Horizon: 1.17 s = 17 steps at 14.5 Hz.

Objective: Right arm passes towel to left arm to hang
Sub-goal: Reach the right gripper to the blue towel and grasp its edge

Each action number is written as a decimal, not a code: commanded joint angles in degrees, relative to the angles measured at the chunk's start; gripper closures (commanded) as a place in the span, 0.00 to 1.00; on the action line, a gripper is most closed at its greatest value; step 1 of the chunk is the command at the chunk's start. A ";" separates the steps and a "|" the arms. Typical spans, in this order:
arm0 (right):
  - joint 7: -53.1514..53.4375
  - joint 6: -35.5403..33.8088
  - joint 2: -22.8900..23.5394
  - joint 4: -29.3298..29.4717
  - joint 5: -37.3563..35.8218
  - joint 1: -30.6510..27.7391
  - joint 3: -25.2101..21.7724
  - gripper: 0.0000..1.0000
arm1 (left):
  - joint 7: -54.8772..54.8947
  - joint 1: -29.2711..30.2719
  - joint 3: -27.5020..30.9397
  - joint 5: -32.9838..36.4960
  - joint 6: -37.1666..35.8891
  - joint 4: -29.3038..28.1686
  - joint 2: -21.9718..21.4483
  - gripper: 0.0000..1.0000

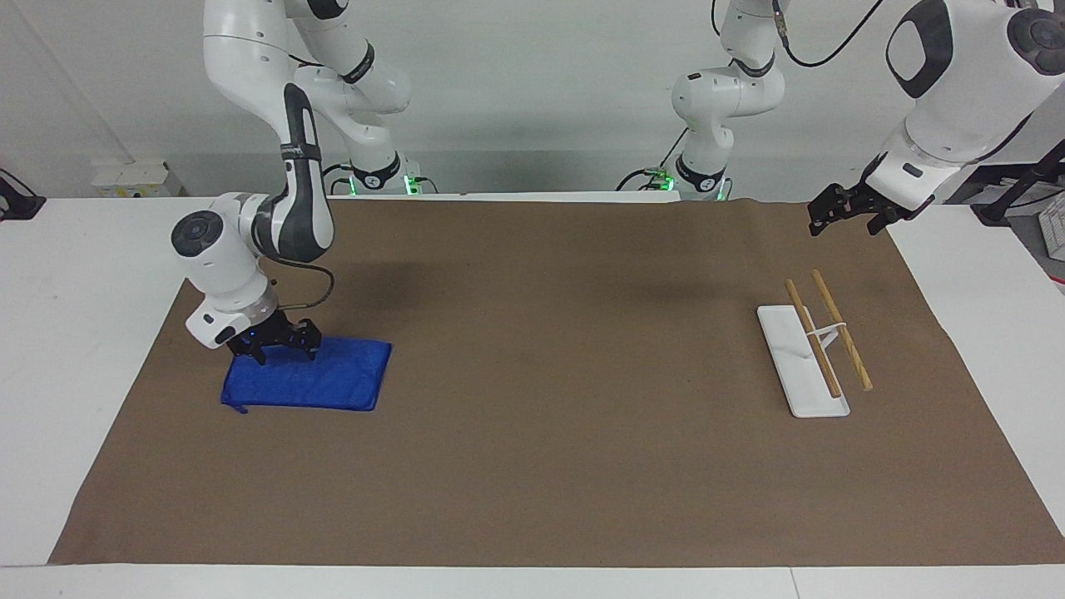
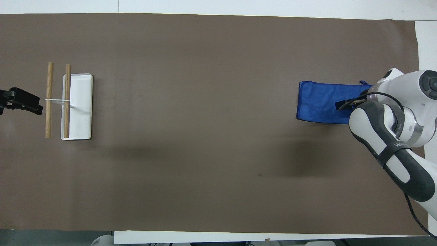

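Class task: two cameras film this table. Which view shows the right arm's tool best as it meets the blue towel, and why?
The facing view. There the right tool shows whole from the side, down over the middle of the towel, fingers spread. In the overhead view the arm's own wrist and elbow cover most of it; only a black tip shows over the cloth.

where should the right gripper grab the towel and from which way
Probably the middle of the towel, from straight above. It lies flat on the mat, so only a top-down pinch can gather cloth. The right gripper is already low over the middle. The left gripper waits.
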 commanded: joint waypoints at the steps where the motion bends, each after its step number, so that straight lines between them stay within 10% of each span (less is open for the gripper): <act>1: -1.38 2.38 1.28 -0.01 -0.09 -0.19 0.06 0.04 | 0.11 0.31 -0.04 0.84 -0.23 -1.22 -1.12 0.00; 8: -1.64 5.03 2.52 -0.27 -0.27 -0.19 0.06 0.25 | 0.11 0.31 -0.04 0.84 -0.14 -1.13 -1.12 0.00; 14: -3.66 4.50 2.52 -0.18 -0.27 -0.54 0.06 0.99 | 0.11 0.31 -0.04 0.92 -0.14 -1.22 -1.12 0.00; 17: -2.44 2.58 2.34 0.96 0.60 -0.72 0.06 1.00 | 0.11 0.31 -0.04 0.84 -0.23 -1.22 -1.12 0.00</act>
